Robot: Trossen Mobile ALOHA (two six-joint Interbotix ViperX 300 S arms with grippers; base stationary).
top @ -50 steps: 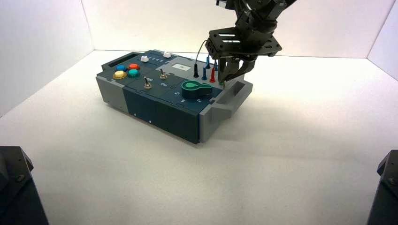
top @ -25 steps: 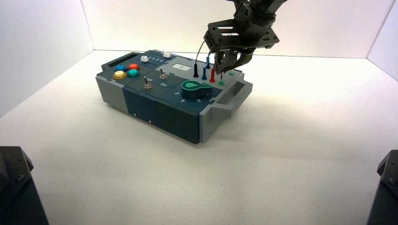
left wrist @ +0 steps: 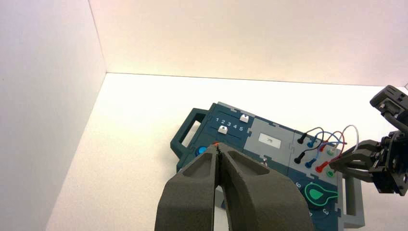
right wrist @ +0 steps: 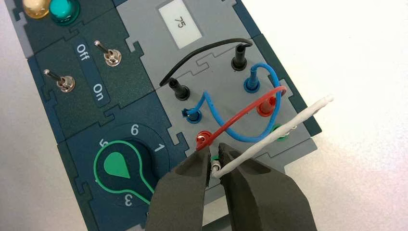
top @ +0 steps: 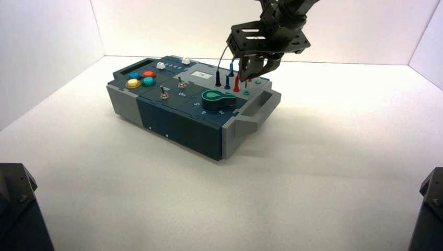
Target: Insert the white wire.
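Left end effector [left wrist: 218,147], idle and closed on nothing, outside the high view and directed at the box. Beyond, on the tabletop [top: 156,198], lies the box [top: 180,128], set obliquely, one corner nearest the viewer. Behind this corner is the dark knob with green outline [top: 215,99]; to its left are two metal toggle switches [right wrist: 65,83]. Near the right-hand handle [top: 253,114] is the nearer green socket [top: 246,92]. Just above it, the right end effector [right wrist: 212,159] is almost closed, a narrow gap between its fingers, gripping one plug of the white wire [right wrist: 274,137]. This wire arches over the socket panel toward the farther green socket [top: 258,80]. Beside it stand red [right wrist: 240,114], blue [right wrist: 246,138] and black [right wrist: 204,49] wires, plugged in. Toward the box's far left corner are four coloured buttons [top: 149,81] and, farther, two white sliders [top: 161,66].
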